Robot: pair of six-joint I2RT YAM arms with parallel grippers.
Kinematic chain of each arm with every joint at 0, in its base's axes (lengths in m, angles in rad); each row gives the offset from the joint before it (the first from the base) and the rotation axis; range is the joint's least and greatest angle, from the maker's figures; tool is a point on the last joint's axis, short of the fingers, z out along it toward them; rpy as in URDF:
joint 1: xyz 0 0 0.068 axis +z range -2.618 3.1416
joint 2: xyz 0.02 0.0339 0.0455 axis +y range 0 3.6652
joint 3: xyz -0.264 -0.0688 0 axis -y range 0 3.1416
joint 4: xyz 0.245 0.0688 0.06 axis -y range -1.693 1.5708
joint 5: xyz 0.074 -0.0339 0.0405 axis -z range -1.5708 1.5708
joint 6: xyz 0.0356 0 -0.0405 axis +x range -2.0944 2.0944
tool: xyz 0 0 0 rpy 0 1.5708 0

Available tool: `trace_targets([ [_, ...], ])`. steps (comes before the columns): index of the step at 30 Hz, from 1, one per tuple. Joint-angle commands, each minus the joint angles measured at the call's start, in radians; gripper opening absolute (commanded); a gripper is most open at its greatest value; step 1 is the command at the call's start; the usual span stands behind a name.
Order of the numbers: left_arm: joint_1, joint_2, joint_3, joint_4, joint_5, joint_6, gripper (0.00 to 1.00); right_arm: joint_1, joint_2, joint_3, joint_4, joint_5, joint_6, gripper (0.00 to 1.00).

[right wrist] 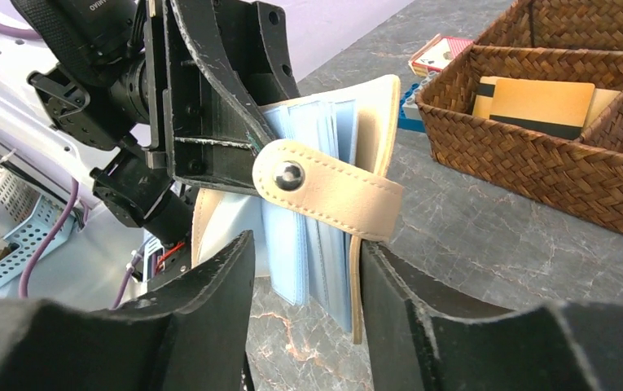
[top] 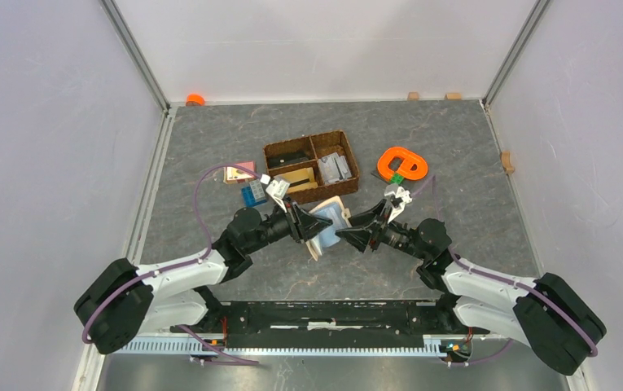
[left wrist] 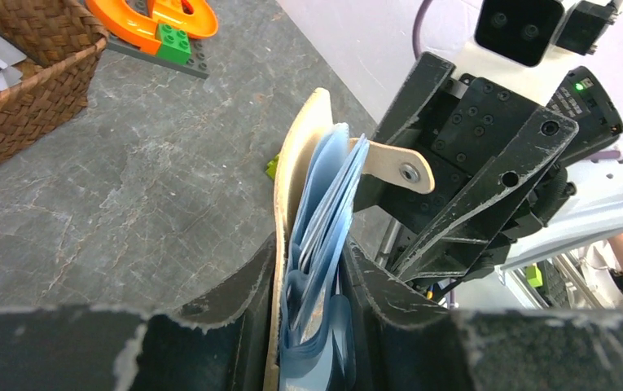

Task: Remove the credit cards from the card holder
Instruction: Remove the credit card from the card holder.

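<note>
Overhead view: two robot arms meet at mid worktop (top: pixel 454 204), both hands on one small item, just in front of a brown woven basket (top: pixel 312 167).

The card holder (left wrist: pixel 328 191) is a beige folding wallet w/ pale blue-grey sleeves inside. It is held up on edge btw the two hands, part open, its sleeves fanned out.

L hand (left wrist: pixel 312 281): closed on the card holder. Its black fingers (left wrist: pixel 243 285) press both sides of the fold, one on the beige cover, one on the blue sleeves.

R hand (right wrist: pixel 306 248): jaws parted, one finger on each side of the holder's free edge. Cannot tell if either finger touches it.

The snap tab (right wrist: pixel 324 191), beige w/ a metal stud, hangs loose across the sleeves, unfastened.

The basket has several compartments. One holds a tan card (right wrist: pixel 540 106) w/ a black stripe, lying flat.

R of the basket is an orange toy piece (top: pixel 402 163) on a green brick. L of the basket are a blue brick (top: pixel 252 194) and a small flat box (top: pixel 240 173).
</note>
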Motion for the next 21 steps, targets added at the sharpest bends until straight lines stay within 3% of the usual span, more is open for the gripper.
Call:
trace_targets([
  [1, -0.009, -0.001, 0.004, 0.174, 0.110, -0.030, 0.11, 0.022, 0.014, 0.042, 0.055, -0.072, 0.025, 0.55],
  [3, -0.009, 0.000, 0.003, 0.191, 0.128, -0.034, 0.09, 0.020, 0.005, 0.043, 0.041, -0.064, 0.021, 0.54],
  [7, -0.009, -0.002, 0.001, 0.193, 0.127, -0.034, 0.07, 0.012, -0.016, 0.033, 0.051, -0.067, 0.031, 0.39],
  [13, -0.009, 0.001, -0.001, 0.216, 0.150, -0.041, 0.05, -0.008, -0.001, 0.023, 0.101, -0.095, 0.071, 0.35],
  [21, -0.009, -0.003, 0.001, 0.273, 0.231, -0.059, 0.02, -0.074, 0.011, -0.005, 0.166, -0.121, 0.142, 0.45],
])
